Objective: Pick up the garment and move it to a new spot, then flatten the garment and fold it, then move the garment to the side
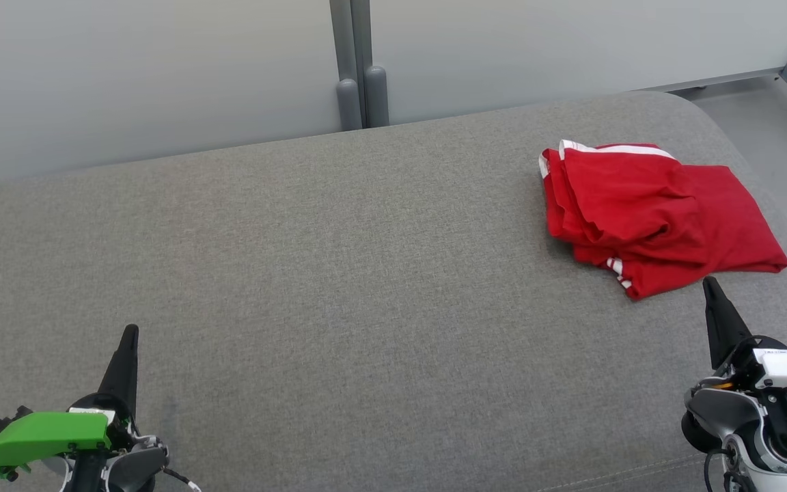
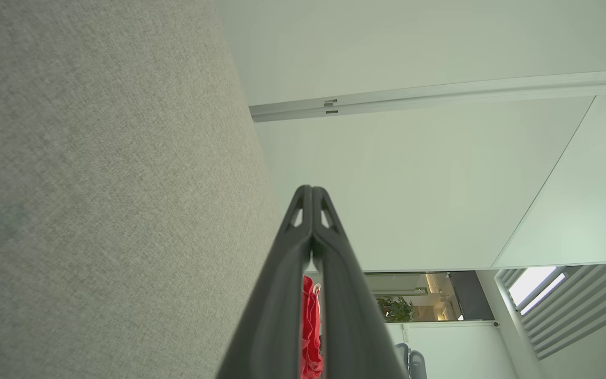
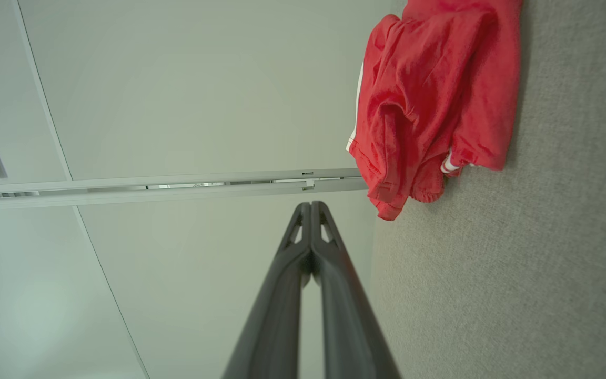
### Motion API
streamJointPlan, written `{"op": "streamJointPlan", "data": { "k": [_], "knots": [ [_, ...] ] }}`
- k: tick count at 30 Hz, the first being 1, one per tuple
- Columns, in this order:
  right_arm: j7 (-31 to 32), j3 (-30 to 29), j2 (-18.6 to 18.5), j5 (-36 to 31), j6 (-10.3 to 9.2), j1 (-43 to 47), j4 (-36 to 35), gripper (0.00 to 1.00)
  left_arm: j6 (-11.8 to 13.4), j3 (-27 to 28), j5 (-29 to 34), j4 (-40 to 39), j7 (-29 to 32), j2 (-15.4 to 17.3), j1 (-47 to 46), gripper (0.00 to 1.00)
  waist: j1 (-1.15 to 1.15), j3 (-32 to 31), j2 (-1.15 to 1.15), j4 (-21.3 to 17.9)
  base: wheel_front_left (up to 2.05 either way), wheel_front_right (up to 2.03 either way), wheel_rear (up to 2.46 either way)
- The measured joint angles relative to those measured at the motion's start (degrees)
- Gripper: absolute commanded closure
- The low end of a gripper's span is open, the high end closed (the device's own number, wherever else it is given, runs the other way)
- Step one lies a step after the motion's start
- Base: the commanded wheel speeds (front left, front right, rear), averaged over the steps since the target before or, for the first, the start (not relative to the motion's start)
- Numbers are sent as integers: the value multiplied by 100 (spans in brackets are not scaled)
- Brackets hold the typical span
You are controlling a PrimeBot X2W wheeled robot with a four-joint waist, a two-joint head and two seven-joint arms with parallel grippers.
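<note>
Head view: the folded red garment (image 1: 653,212) lies far right on the grey cushion (image 1: 339,287), close to its rounded right rim, with a pale wall and grey post (image 1: 361,89) behind. Its long axis slants from far-left to near-right. The left gripper (image 1: 132,331) and right gripper (image 1: 708,281) are pinched together and empty, the right tip just short of the cloth, and broad bare fabric spreads leftward.

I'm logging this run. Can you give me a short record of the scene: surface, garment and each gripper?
surface: grey fabric cushion
garment: red with white stripes, bunched in loose folds, on the surface's far right
left gripper: shut, empty, near left, far from the garment
right gripper: shut, empty, close to the garment's near edge, apart from it
</note>
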Motion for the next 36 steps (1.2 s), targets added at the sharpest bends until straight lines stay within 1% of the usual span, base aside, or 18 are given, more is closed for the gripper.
{"op": "streamJointPlan", "data": {
  "k": [36],
  "knots": [
    [5,-10,8,0,0,-9,-5,100,0,5,0,-2,0,0,-1,100,0,2,0,0,0,0,0]
  ]
}}
